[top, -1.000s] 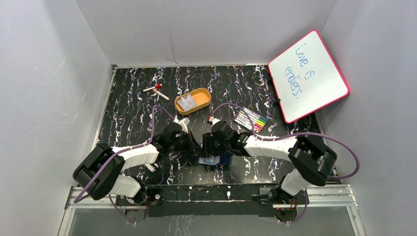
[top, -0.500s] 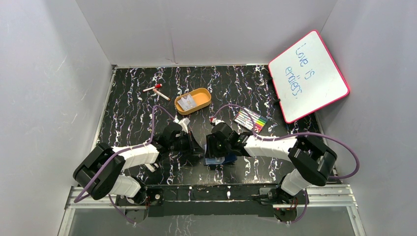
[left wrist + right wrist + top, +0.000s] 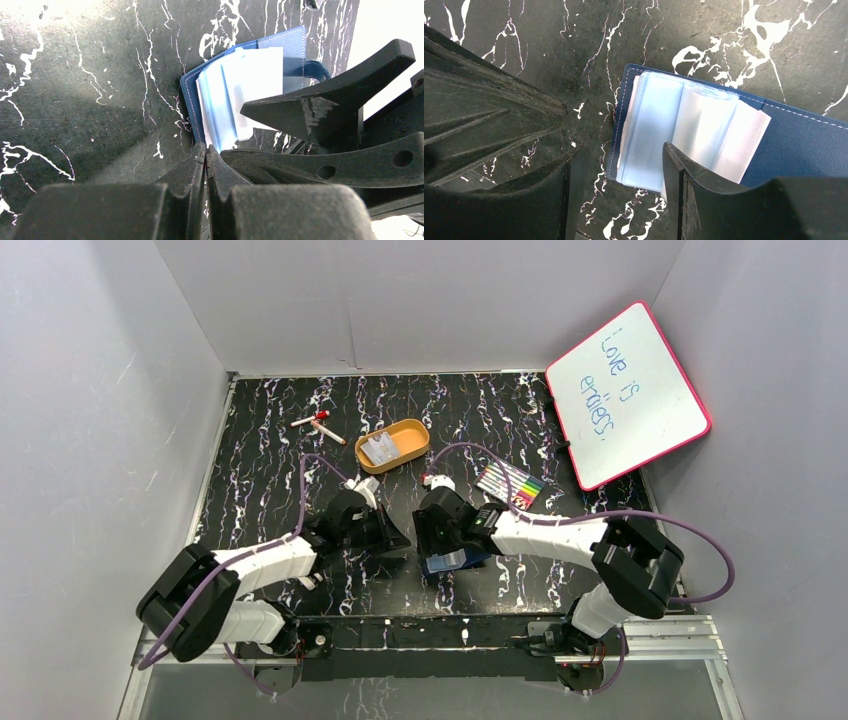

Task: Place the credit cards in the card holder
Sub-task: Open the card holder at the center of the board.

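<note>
Count: we see two arms, one card holder (image 3: 804, 145), one orange tray (image 3: 418, 430), one marker pack (image 3: 510, 485), one whiteboard (image 3: 627, 390) and two loose pens (image 3: 318, 424).

Credit cards (image 3: 380, 450): a pale stack in the tray. We can't count them from the top view.

Containers:
- The tray sits far-centre on the surface (image 3: 260, 470) and holds only that pale stack.
- The card holder lies open and flat, inside up, near-centre, right under the right gripper. Its light blue sleeves (image 3: 659, 120) are fanned out over the navy cover. A paler sheet sticks out on the right side of the fan; we can't tell whether it's a card or another sleeve.

Left end effector (image 3: 205, 152): fingers pressed together with nothing between them. The tip is just beside the holder's corner, and we can't tell whether it touches.

Right end effector (image 3: 621, 185): fingers apart, clamped on nothing. One finger overlaps the edge of the sleeve fan. The other is over bare surface, left of the holder.

The marker pack is right of the tray. The whiteboard leans at the far right, and the pens lie far left.
</note>
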